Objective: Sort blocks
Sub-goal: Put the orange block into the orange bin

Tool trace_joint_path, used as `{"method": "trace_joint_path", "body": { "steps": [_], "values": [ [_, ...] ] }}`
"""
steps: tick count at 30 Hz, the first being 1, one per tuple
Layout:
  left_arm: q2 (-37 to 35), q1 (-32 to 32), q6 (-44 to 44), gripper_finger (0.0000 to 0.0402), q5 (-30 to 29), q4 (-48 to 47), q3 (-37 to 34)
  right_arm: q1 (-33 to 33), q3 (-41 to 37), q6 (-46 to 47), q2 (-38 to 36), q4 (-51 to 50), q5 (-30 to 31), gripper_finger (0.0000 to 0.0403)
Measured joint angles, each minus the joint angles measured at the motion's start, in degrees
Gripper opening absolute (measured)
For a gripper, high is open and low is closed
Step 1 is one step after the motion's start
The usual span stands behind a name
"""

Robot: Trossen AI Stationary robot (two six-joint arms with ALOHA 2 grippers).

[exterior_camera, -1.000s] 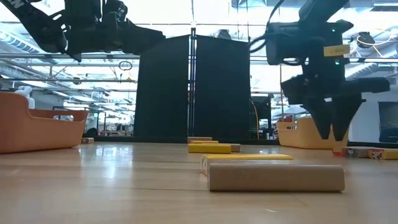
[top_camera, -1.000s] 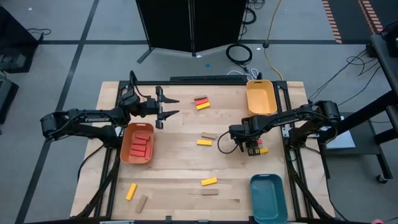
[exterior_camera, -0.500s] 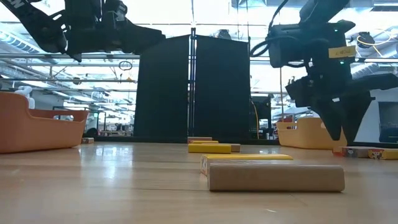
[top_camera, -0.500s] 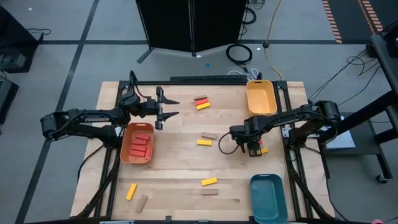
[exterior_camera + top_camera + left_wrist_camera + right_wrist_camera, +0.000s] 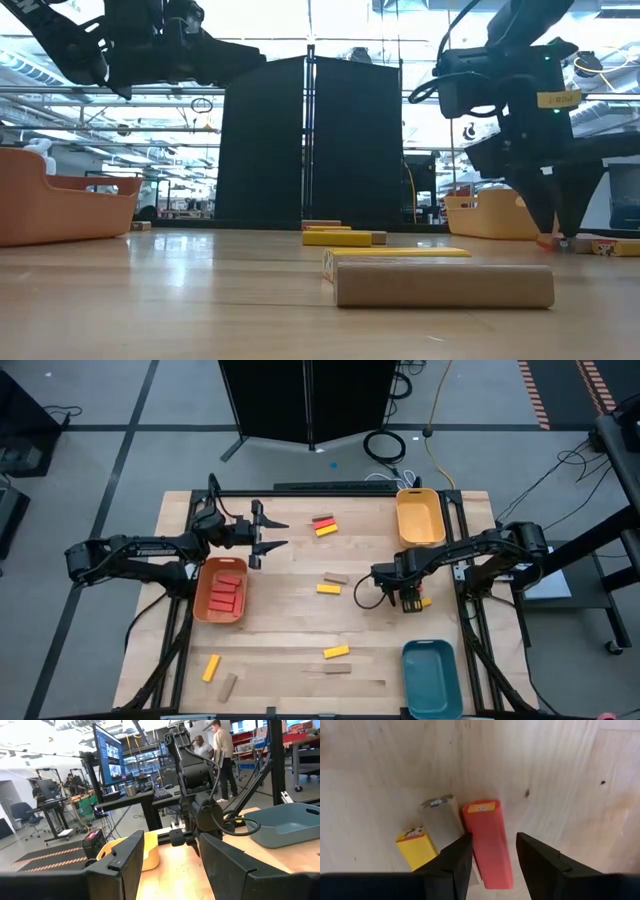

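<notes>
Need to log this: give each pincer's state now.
Left pincer: open, empty.
Right pincer: open, straddling the red block, not gripping.

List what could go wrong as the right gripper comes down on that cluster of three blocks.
The right gripper is open astride the red block, but the tan block lies against it: a finger may land on or drag the tan one. The yellow block beside it could get nudged too. The red tray sits across the table, so a shallow grip may slip.
</notes>
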Motion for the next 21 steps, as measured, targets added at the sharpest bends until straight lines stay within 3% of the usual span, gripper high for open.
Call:
{"method": "trace_joint_path", "body": {
  "steps": [15,21],
  "values": [
    [0.0,0.0,0.0,0.0189,0.0,0.0,0.0,0.0,-3.7,0.0,0.0,8.2,-0.3,0.0145],
    [0.0,0.0,-0.3,0.0189,0.0,0.0,0.0,0.0,-3.7,0.0,0.0,8.5,-0.5,0.0119]
  ]
}}
